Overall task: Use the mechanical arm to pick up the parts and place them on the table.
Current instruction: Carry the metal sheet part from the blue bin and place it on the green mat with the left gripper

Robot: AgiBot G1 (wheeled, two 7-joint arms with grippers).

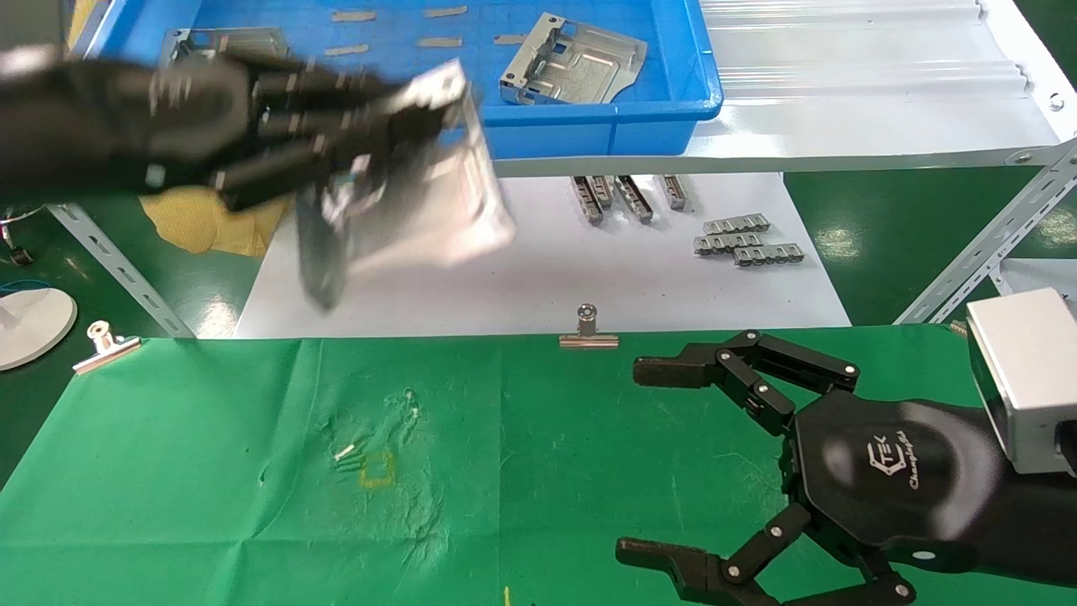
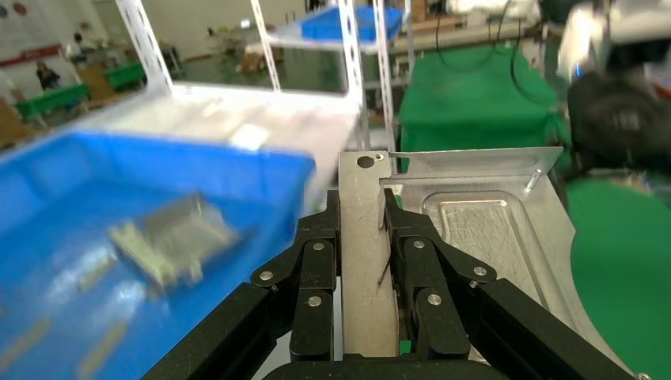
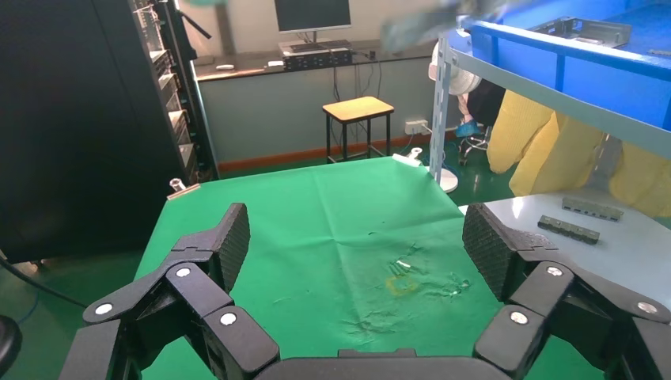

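My left gripper [image 1: 370, 139] is shut on a silvery stamped metal part [image 1: 454, 202] and holds it in the air over the white board, in front of the blue bin. In the left wrist view the fingers [image 2: 316, 261] clamp the part's folded rim [image 2: 362, 253], and its embossed face [image 2: 483, 229] shows beside them. Another part [image 1: 574, 61] lies in the blue bin [image 1: 665, 118], and a third [image 1: 223, 40] is half hidden behind my left arm. My right gripper [image 1: 648, 459] is open and empty, well above the green cloth table [image 1: 252, 471]; it also shows in the right wrist view [image 3: 356, 253].
Small grey toothed strips [image 1: 747, 240] and dark strips [image 1: 627, 195] lie on the white board [image 1: 538, 286]. Binder clips [image 1: 588, 330] [image 1: 104, 345] pin the cloth's far edge. A small yellow mark [image 1: 377, 470] sits mid-cloth. A slotted shelf leg [image 1: 984, 244] slants at the right.
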